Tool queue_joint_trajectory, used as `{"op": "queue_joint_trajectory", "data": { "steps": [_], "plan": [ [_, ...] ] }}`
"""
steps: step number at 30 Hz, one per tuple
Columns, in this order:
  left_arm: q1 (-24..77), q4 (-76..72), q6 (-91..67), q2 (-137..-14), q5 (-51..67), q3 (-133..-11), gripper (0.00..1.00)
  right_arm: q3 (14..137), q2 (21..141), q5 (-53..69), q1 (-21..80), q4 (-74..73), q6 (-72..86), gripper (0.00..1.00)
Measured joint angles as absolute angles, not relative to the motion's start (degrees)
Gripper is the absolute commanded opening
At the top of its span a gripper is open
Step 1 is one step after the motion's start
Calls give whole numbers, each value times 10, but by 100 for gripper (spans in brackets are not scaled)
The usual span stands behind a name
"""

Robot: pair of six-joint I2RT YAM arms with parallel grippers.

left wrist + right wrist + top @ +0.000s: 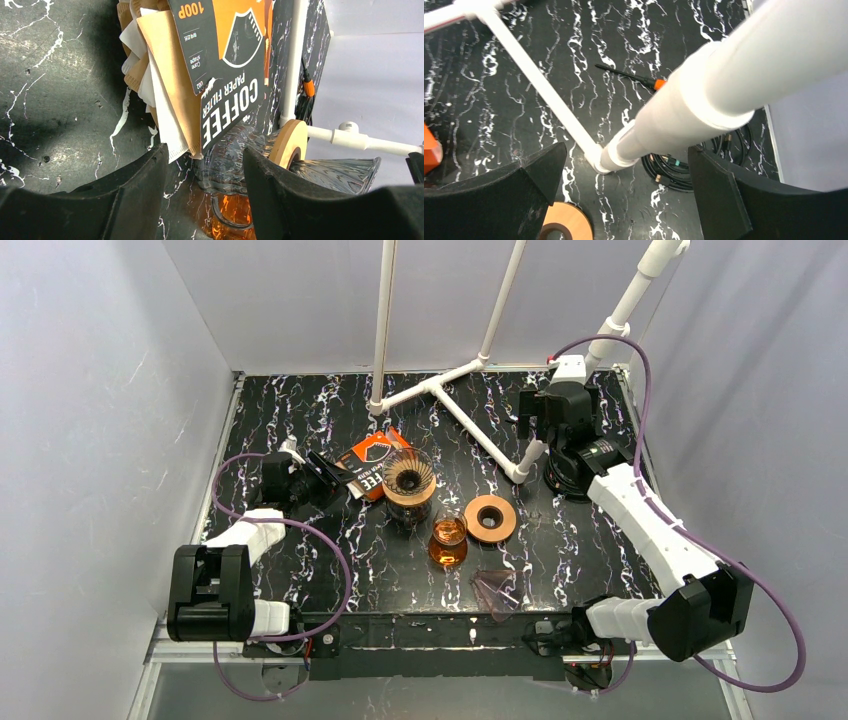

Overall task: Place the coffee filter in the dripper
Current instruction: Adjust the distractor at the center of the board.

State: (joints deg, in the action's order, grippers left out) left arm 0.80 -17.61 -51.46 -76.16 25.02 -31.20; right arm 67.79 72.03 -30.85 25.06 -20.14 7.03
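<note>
The orange and black coffee filter pack [372,462] lies left of the glass dripper [408,480]. In the left wrist view, brown and white paper filters [165,95] stick out of the pack [227,65]. My left gripper [322,482] is open and empty. Its fingers [145,175] sit just short of the filters' lower corner, and the ribbed dripper [230,155] shows between them [205,172]. My right gripper [548,440] is open and empty at the back right. It hovers over the foot of a white pipe [624,150], far from the filters [626,192].
An amber glass cup [448,542] and a wooden ring [490,518] stand right of the dripper. A clear cone [497,590] lies near the front edge. A white pipe frame [470,420] crosses the back of the table. A black cable coil [674,172] lies by its foot.
</note>
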Motion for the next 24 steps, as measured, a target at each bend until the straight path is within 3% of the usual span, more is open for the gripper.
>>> {"op": "queue_joint_trajectory", "data": {
  "steps": [8,14,21,24],
  "plan": [
    [8,-176,-515,-762,253,-312,55,686,721,-236,241,-185,55,100],
    [8,-176,-514,-762,256,-312,55,694,723,-165,240,-190,44,93],
    [8,-176,-514,-762,260,-312,55,706,732,-108,244,-200,2,77],
    [8,-176,-514,-762,261,-312,55,711,737,-84,245,-201,-7,76]
  ]
}}
